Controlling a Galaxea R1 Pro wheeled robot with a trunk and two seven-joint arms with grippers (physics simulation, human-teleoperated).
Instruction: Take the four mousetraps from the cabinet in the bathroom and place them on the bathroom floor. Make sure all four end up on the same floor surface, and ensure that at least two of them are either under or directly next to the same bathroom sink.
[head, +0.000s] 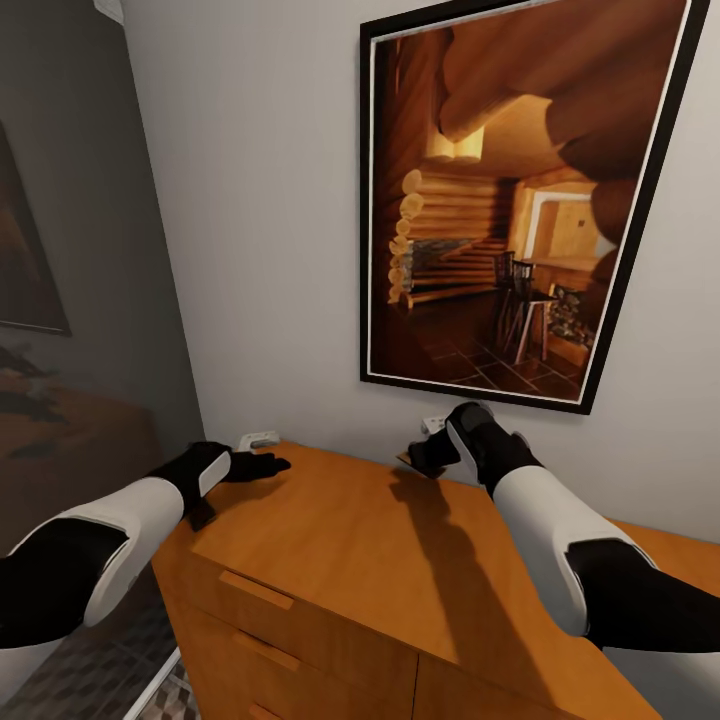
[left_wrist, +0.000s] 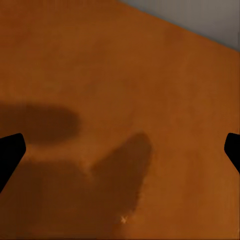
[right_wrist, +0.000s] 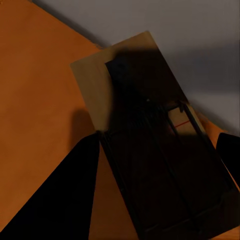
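- The cabinet (head: 340, 560) stands against the pale wall, under a framed picture (head: 510, 195) of a log cabin room.
- The right claw (head: 428, 458) reaches the cabinet top's back edge; in the right wrist view a mousetrap (right_wrist: 150, 145) lies between its wide-set fingers (right_wrist: 60, 200), by the wall.
- The left claw (head: 262, 466) hovers over the cabinet top's left end, fingers (left_wrist: 10, 155) spread wide, holding nothing.

Soft, even light falls on the cabinet (head: 340, 540), arm shadows lie across its top, and both wrist views look blurred and dim.
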